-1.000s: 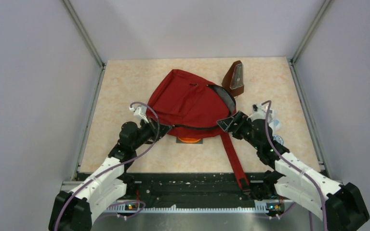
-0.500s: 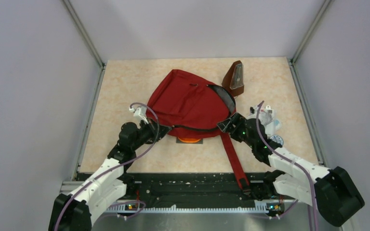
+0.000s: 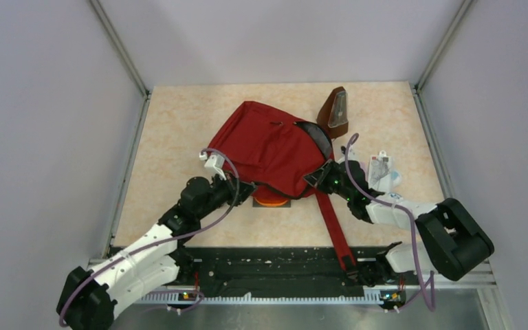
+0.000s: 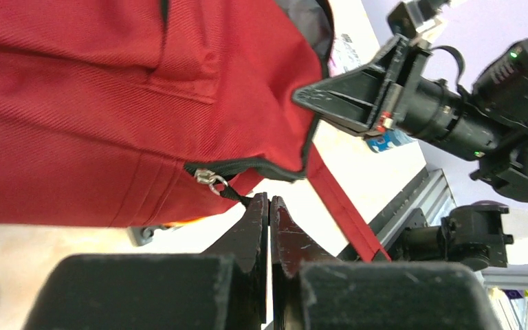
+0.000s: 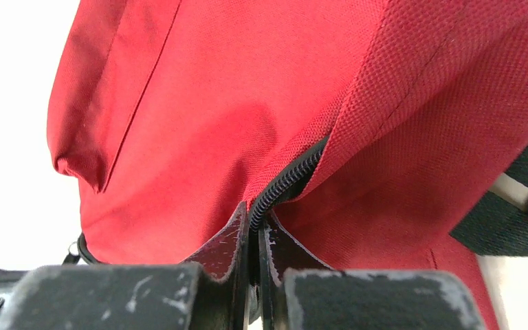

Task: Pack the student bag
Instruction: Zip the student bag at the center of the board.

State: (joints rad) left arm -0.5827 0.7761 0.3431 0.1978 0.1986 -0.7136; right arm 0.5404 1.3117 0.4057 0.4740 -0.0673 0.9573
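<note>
Right gripper (image 3: 314, 180) moves in from beside the student bag (image 3: 271, 148) onto its right edge, and its wide jaws snap shut. The left gripper (image 3: 244, 189) also slides inward along the bag's near hem. Judgement: both arms now grip the opening, probably to work the zipper. The bag lies mid-table, mouth toward the arms, with an orange item (image 3: 270, 200) peeking out beneath its hem.

Right gripper (image 5: 254, 216) jaws are fully closed, pinching the black zipper (image 5: 289, 180) seam of the bag. Left gripper (image 4: 268, 203) jaws are pressed together, and the black pull tab (image 4: 237, 194) runs into their tips, so it looks pinched.
</note>
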